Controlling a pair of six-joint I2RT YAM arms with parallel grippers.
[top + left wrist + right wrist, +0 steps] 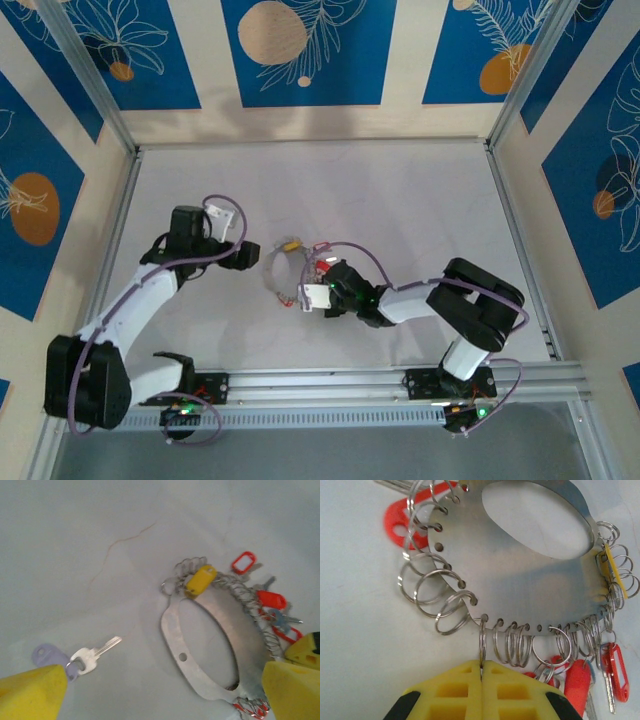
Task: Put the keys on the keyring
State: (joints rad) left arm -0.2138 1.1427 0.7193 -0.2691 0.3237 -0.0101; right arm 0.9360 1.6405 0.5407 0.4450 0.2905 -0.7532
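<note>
Our right gripper pinches a wire loop on the keyring; our left gripper gapes open beside it.

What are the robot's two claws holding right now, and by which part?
The right end effector is pinched shut on one small wire loop on the rim of the keyring. The left end effector is open, holding nothing.

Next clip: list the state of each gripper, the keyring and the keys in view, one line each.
Keyring: flat on the table, small rings through its rim holes.
Left gripper: open, holding nothing.
Right gripper: shut on a small ring at the rim.
Purple-tagged key: loose on the table, off the keyring.
Yellow tag: attached at the rim.
Red-tagged key: hanging from a rim ring.
</note>
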